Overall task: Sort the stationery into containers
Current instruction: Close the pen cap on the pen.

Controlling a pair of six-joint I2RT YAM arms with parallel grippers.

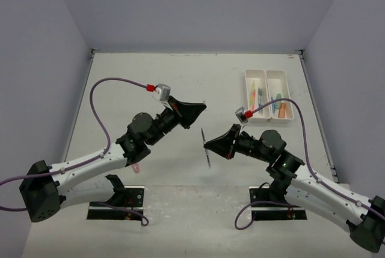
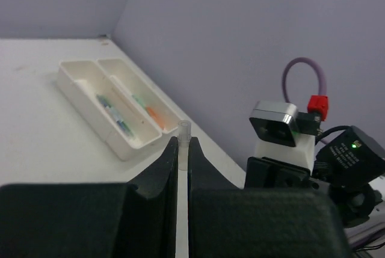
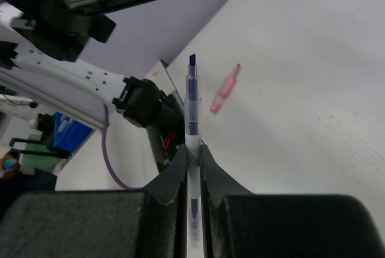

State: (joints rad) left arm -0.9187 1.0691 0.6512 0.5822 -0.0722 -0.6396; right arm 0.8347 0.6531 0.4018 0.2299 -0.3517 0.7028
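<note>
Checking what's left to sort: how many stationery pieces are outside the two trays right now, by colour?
Blue pen, in right tool: 1
Pink marker, on table: 1
Clear piece, in left tool: 1
Total: 3

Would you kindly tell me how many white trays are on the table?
2. They sit side by side at the far right of the table: the left tray and the right tray. None appears hidden.

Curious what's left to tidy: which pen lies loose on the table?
The pink marker, alone on the table by the left arm; the rest sit in the white trays or are clamped in the left gripper and right gripper.
</note>
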